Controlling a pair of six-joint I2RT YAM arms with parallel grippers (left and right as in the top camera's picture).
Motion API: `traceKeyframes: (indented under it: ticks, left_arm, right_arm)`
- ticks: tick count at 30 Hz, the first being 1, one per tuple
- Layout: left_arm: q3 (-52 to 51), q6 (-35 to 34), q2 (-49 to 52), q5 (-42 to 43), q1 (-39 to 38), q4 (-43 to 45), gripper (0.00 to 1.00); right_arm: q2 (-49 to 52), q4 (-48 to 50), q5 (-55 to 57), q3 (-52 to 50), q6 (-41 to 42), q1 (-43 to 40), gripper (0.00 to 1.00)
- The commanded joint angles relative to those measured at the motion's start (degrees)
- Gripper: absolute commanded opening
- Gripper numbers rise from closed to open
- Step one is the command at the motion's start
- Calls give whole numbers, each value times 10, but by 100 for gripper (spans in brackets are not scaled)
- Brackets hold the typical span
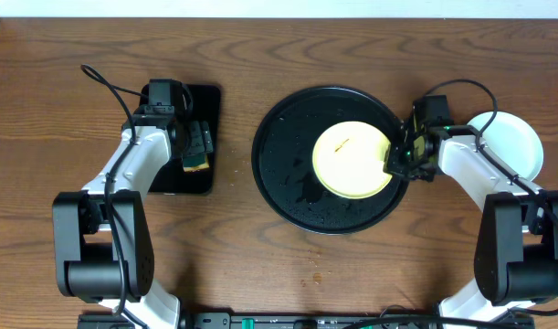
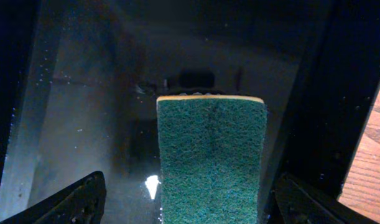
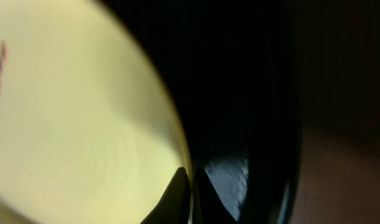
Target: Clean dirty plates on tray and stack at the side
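Observation:
The pale yellow plate (image 1: 347, 163) with a thin brown smear lies on the right half of the large round black tray (image 1: 283, 155). My right gripper (image 1: 397, 158) is shut on the plate's right rim. In the blurred right wrist view, one finger (image 3: 188, 200) lies over the edge of the yellow plate (image 3: 84, 124), above the tray (image 3: 239, 93). A pale white plate (image 1: 516, 142) sits on the table to the right of the tray; I cannot tell whether another lies under it. My left gripper (image 1: 189, 144) is open around a green sponge (image 2: 211, 162).
The sponge (image 1: 198, 151) lies on a small rectangular black tray (image 1: 210, 105) left of the round tray, also seen in the left wrist view (image 2: 84, 124). The round tray is wet with droplets. Small specks mark the wood near the front (image 1: 315, 274).

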Motion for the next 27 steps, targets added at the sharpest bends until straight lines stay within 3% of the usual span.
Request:
traceKeyframes:
  ticks: [1, 14, 21, 27]
  left_arm:
    - [-2, 6, -2, -5, 2, -1, 88]
    - [-2, 6, -2, -5, 2, -1, 88]
    - [-2, 6, -2, -5, 2, -1, 88]
    - [-2, 6, -2, -5, 2, -1, 88]
  right_arm:
    - [3, 28, 6, 0, 2, -3, 1]
    - [2, 151, -16, 0, -196, -4, 2]
    - [2, 143, -55, 0, -220, -4, 33]
    - [2, 106, -27, 0, -205, -4, 34]
